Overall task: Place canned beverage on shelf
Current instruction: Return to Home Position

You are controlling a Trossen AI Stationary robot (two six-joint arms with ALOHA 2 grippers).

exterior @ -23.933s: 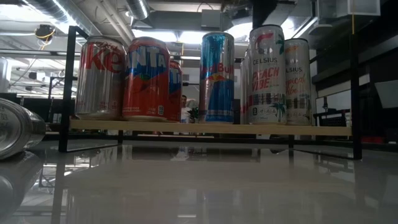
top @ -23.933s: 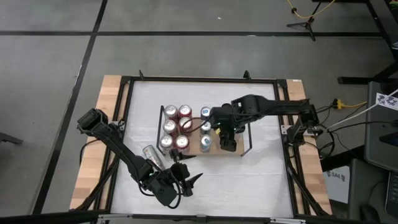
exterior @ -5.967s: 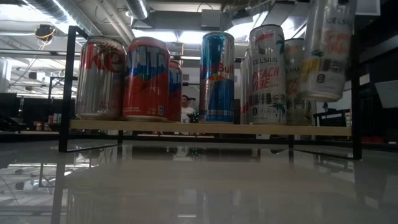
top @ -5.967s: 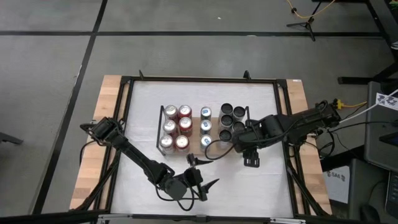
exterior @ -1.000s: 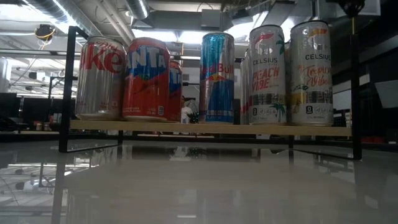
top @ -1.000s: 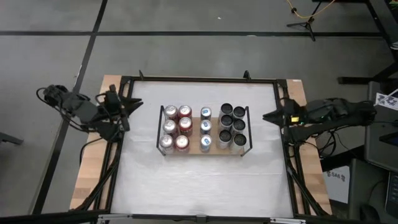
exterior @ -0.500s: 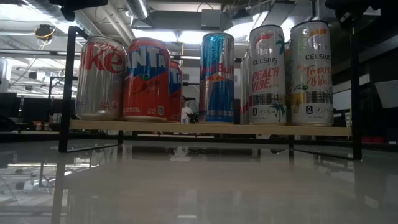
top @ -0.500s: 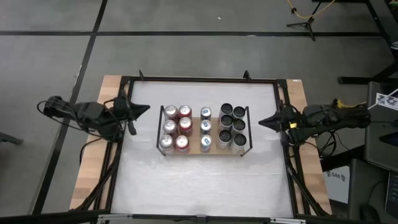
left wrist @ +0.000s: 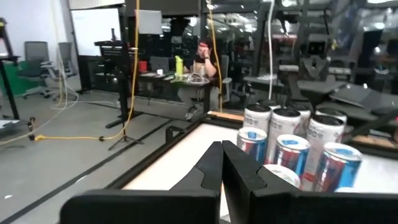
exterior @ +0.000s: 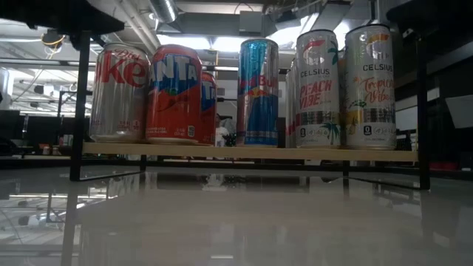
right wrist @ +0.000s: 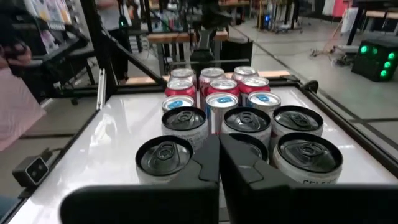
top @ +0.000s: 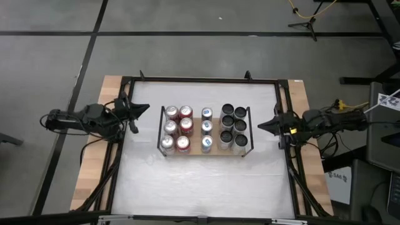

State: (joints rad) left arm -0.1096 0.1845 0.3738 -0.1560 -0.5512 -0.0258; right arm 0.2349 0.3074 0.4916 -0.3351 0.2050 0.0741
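2 grippers wait at opposite table [top: 206, 181] edges, left gripper [top: 145, 108] and right gripper [top: 262, 124], jaws together, holding nothing. Cans [top: 205, 128] stand on the shelf [exterior: 244, 153]; we judge only homing remains.

silver can [exterior: 118, 92]: letters "ke" showing | red can [exterior: 174, 94]: "ANTA" | blue can [exterior: 259, 92]: "Red Bull" | white-pink can [exterior: 318, 89]: "CELSIUS PEACH VIBE" | white-yellow can [exterior: 369, 87]: "CELSIUS", "Vibe", word between them unclear
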